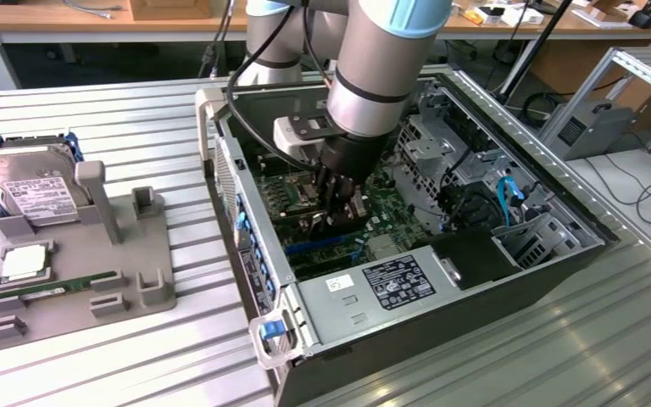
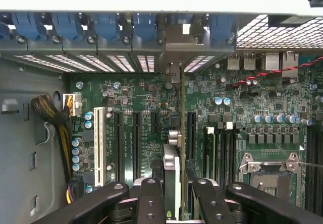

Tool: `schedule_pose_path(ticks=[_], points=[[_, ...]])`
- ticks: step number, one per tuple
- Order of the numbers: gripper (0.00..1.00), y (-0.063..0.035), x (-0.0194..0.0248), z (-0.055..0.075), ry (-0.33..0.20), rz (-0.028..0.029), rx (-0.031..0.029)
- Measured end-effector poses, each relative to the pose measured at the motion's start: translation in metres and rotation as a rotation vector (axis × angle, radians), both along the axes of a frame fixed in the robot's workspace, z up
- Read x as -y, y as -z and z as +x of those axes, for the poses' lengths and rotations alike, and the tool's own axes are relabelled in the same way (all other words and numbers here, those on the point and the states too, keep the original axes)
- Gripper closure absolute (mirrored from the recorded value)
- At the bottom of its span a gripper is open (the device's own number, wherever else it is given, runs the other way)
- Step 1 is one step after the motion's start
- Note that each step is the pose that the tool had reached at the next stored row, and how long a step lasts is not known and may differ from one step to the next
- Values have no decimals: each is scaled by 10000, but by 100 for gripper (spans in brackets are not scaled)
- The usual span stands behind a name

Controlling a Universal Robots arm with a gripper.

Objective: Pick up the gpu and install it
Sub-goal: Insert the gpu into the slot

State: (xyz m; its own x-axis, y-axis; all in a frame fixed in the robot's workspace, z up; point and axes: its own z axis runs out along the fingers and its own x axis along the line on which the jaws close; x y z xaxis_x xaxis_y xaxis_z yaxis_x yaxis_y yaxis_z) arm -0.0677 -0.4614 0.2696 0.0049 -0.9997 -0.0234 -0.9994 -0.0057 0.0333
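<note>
Clamping the gpu [image 2: 170, 176] edge-on, the gripper [image 2: 174, 193] has black perforated fingers [image 2: 150, 201] pressed on both flat faces of the thin dark card, which stands upright over the green motherboard [image 2: 242, 103] inside the open computer case [image 1: 552, 254], its silver bracket toward the case's slotted rear wall. One white slot [image 2: 98, 146] and several black slots lie beside it. On the ribbed metal tabletop [image 1: 99, 356], a grey fixture tray [image 1: 145, 297] holds one silver hard drive [image 1: 31, 191] and one green memory stick [image 1: 65, 287].
</note>
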Motion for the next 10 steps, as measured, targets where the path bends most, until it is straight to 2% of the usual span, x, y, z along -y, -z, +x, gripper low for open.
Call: schedule_pose_path(ticks=[10], points=[[73, 12, -7, -43, 96, 22, 1]])
